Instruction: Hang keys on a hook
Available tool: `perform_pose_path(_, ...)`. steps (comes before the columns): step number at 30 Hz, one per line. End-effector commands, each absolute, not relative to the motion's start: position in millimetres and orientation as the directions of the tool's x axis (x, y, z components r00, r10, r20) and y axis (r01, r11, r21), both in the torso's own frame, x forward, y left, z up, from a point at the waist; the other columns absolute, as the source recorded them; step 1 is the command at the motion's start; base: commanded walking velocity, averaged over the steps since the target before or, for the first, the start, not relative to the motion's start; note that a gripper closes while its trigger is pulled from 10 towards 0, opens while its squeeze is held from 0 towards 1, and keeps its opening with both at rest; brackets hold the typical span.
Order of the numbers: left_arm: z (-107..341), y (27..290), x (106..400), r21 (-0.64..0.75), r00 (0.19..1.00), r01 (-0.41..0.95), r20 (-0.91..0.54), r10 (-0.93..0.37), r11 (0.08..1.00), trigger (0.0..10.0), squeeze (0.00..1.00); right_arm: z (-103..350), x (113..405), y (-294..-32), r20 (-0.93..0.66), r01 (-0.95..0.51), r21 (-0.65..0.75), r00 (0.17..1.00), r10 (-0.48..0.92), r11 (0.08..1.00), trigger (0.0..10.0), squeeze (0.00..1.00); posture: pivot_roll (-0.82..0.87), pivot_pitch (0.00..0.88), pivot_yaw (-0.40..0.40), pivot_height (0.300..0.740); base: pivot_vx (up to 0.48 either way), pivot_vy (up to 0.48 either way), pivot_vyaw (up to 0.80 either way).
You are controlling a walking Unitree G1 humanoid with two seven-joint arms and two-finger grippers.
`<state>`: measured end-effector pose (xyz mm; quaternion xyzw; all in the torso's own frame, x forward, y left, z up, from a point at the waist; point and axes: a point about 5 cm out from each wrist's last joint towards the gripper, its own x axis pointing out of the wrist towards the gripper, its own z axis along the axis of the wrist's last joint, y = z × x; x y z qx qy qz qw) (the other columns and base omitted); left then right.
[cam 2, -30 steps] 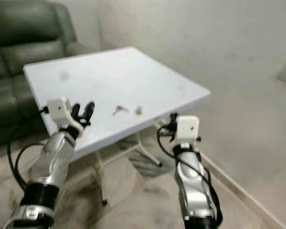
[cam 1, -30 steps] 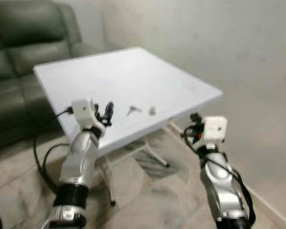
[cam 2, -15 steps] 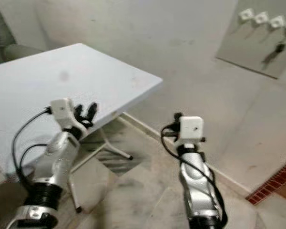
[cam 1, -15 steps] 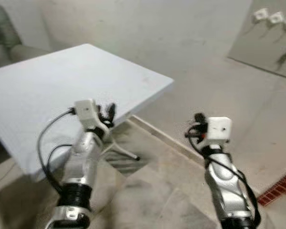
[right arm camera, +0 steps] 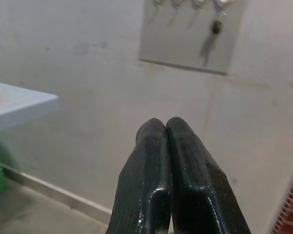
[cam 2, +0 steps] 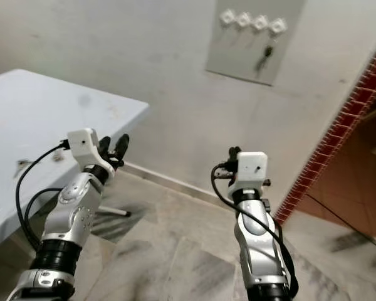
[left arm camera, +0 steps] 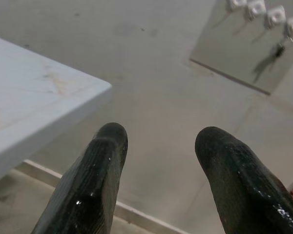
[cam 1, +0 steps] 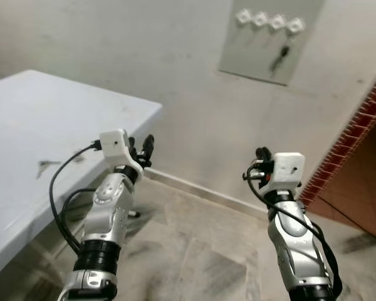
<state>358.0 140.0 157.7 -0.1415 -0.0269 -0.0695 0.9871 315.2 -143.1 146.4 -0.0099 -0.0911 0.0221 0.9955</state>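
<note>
Facing the wall, we saw a grey panel [cam 1: 269,41] carrying a row of four white hooks [cam 1: 268,21], and one bunch of keys [cam 1: 281,55] already hung from a hook toward the right end. It dangled straight down, long axis vertical, flat against the panel. Our left gripper [left arm camera: 161,165] was raised with its fingers [left arm camera: 95,180] spread and nothing between them; our right gripper [right arm camera: 165,146] had its fingers pressed together, also holding nothing we could make out. On the white counter [cam 1: 62,119] to our left lay a small dark object [cam 1: 47,165], too blurred to name. We judged the hanging done, unless another set remained to fetch.
</note>
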Motion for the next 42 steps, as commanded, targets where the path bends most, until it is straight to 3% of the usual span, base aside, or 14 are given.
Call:
perform_pose_path(1, 159.5, 135.0, 359.0, -0.273, 0.987, 0.158, 0.072, -0.143, 0.949, 10.0, 0.0, 152.1, 316.5, -147.2, 0.199, -0.035, -0.036, 0.979, 0.041, 0.999, 10.0, 0.0, 0.01, 0.0, -0.028, 0.74, 0.0, 0.0, -0.77)
perform_pose_path(7, 159.5, 134.8, 359.0, -0.274, 0.987, 0.155, 0.071, -0.141, 0.949, 10.0, 0.0, 153.4, 316.7, -148.0, 0.206, -0.034, -0.039, 0.978, 0.041, 0.999, 10.0, 0.0, 0.01, 0.0, -0.029, 0.74, 0.0, 0.0, -0.77)
perform_pose_path(28, 160.1, 134.1, 358.9, -0.282, 0.988, 0.149, 0.073, -0.134, 0.948, 10.0, 0.0, 157.6, 313.5, -153.5, 0.236, -0.026, -0.041, 0.971, 0.035, 0.999, 10.0, 0.0, 0.0, 0.0, -0.026, 0.74, 0.0, 0.0, 0.0)
perform_pose_path(42, 162.3, 134.5, 359.9, -0.289, 0.988, 0.15, 0.078, -0.133, 0.945, 10.0, 0.0, 159.3, 312.6, -154.7, 0.242, -0.025, -0.035, 0.97, 0.033, 0.999, 10.0, 0.0, 0.0, 0.0, -0.023, 0.74, 0.305, 0.0, 0.0)
